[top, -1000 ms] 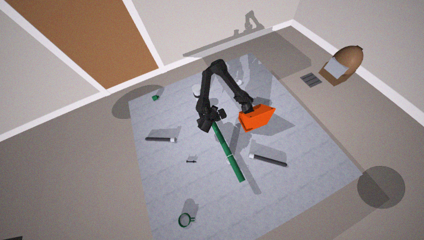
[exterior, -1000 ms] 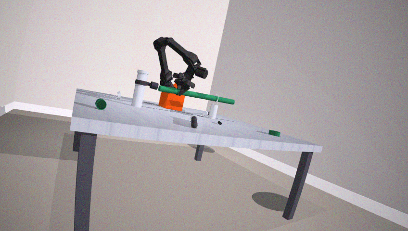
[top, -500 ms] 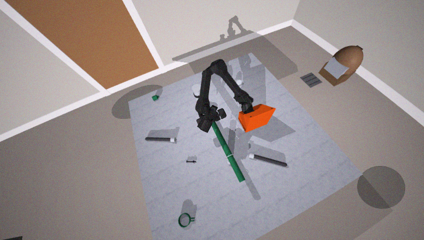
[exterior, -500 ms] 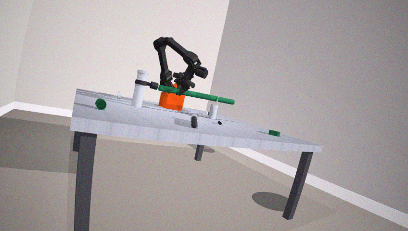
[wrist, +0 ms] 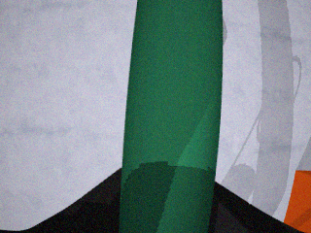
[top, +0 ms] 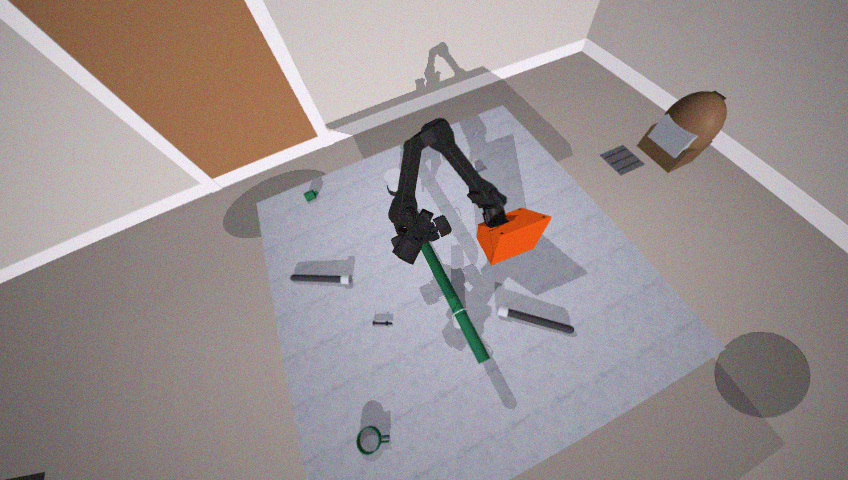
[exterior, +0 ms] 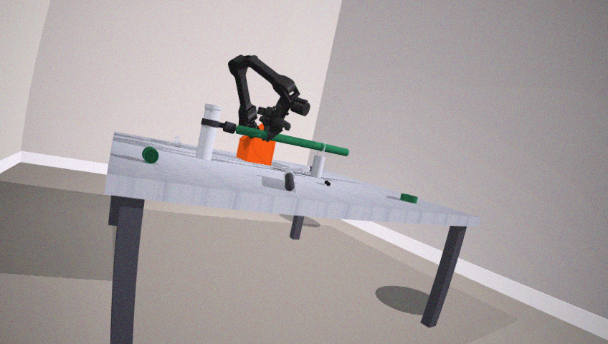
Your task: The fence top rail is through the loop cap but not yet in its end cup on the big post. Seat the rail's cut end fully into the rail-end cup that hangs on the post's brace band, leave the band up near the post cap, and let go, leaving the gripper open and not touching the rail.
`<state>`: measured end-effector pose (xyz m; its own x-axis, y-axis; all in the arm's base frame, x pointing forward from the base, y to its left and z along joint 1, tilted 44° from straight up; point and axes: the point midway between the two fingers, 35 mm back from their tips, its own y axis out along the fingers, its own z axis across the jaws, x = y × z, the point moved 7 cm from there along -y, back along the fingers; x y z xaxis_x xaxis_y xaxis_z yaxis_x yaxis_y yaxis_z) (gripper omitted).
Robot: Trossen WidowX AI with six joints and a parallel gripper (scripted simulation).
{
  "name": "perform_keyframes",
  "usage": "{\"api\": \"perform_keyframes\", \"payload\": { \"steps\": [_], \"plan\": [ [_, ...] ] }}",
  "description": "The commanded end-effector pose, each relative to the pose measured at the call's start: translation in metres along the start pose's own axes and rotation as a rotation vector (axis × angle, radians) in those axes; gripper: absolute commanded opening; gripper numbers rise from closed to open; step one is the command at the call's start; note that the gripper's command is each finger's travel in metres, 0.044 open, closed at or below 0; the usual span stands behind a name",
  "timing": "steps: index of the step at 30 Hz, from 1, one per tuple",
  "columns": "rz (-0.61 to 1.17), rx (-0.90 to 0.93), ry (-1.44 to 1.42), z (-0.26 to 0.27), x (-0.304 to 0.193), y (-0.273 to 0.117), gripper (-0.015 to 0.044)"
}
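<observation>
Single end effector (top: 423, 242) (exterior: 267, 137) (wrist: 159, 178) pinches one green rail (top: 455, 303) (exterior: 298, 142) (wrist: 175, 97) near one black cup (exterior: 229, 127), two black-and-white rods (top: 321, 278) (top: 538, 321) below.

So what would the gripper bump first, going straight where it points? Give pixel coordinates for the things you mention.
The gripper (top: 423, 239) (exterior: 267, 137) (wrist: 159, 178), holding the green pipe (top: 442, 276) (exterior: 298, 140) (wrist: 175, 97), would probably meet the table (top: 333, 356) (exterior: 213, 183) (wrist: 49, 73); the orange block (top: 517, 240) (exterior: 256, 151) (wrist: 298, 204) looks off to the side, though depth is unclear.

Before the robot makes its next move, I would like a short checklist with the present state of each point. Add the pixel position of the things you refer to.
1. Gripper (top: 421, 237) (exterior: 267, 137) closed on the green rail (top: 455, 303) (exterior: 298, 140) (wrist: 172, 97): ok
2. Rail through the loop (top: 458, 311) (exterior: 323, 147): ok
3. Brace band (exterior: 209, 122) high on the big post (exterior: 206, 142): ok
4. Rail end seated in the black cup (exterior: 229, 127): not ok
5. Rail exactly in line with the cup: cannot tell
</observation>
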<state>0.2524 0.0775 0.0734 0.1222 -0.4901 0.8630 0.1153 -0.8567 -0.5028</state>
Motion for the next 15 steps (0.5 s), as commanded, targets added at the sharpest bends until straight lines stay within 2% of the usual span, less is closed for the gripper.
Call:
{"api": "perform_keyframes", "payload": {
  "steps": [1,15],
  "plan": [
    [-0.004,0.010,0.007,0.002,0.007,0.000,0.0000],
    [-0.004,0.004,0.003,-0.001,0.018,0.006,0.0000]
  ]
}}
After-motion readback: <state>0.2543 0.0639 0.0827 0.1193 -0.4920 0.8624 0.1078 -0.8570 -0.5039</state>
